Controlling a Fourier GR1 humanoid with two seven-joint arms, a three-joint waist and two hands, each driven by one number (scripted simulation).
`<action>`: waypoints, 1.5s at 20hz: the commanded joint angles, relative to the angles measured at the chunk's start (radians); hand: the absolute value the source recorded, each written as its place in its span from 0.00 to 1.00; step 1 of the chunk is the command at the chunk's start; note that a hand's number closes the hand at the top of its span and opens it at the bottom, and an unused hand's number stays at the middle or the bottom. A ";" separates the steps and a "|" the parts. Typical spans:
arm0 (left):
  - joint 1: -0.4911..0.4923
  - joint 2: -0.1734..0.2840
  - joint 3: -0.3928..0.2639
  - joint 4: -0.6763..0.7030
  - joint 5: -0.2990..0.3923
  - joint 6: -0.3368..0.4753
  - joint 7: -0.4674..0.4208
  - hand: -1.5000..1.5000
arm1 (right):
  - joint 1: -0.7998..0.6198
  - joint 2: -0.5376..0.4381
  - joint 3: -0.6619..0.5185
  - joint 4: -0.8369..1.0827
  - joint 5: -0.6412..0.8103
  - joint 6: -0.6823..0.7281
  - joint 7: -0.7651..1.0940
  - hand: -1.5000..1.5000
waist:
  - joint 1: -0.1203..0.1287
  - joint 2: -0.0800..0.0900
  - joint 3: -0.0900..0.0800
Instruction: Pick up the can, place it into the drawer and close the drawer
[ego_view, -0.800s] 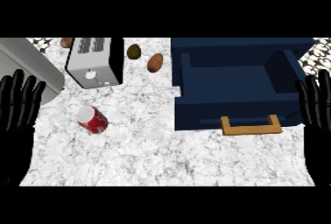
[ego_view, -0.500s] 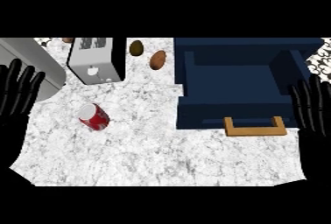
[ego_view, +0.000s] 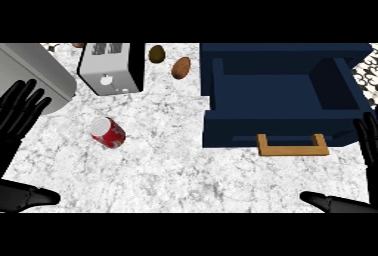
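Observation:
A red can (ego_view: 108, 133) with a silver top lies on the marble counter, left of centre. The dark blue drawer (ego_view: 284, 95) stands pulled open at the right, its wooden handle (ego_view: 292, 145) facing me and its inside bare. My left hand (ego_view: 18, 112) shows at the left edge, fingers straight and spread, a hand's width left of the can and apart from it. My right hand (ego_view: 367, 137) shows at the right edge beside the drawer's front, fingers straight, its thumb low at the bottom right. Neither hand holds anything.
A silver toaster (ego_view: 111, 67) stands at the back, above the can. A grey box-like appliance (ego_view: 33, 75) fills the back left corner. Two brown oval items (ego_view: 181, 67) lie between the toaster and the drawer.
The view has hardly changed. Both hands have slid outward and down toward the picture's edges. The can and drawer keep their places on the counter.

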 joint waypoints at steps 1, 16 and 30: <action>-0.082 0.037 0.025 -0.017 0.065 0.005 0.135 0.00 | -0.028 -0.040 -0.078 0.013 -0.054 0.020 0.046 0.00 | 0.003 0.000 0.000; -0.003 0.067 0.215 0.045 0.290 -0.063 0.205 0.00 | 0.164 -0.006 -0.171 -0.066 -0.174 0.163 -0.046 0.00 | 0.002 0.000 0.000; -0.091 -0.058 0.092 0.166 0.235 0.010 0.209 0.00 | 0.213 -0.041 -0.347 -0.012 -0.294 0.320 -0.096 0.00 | -0.001 0.001 0.000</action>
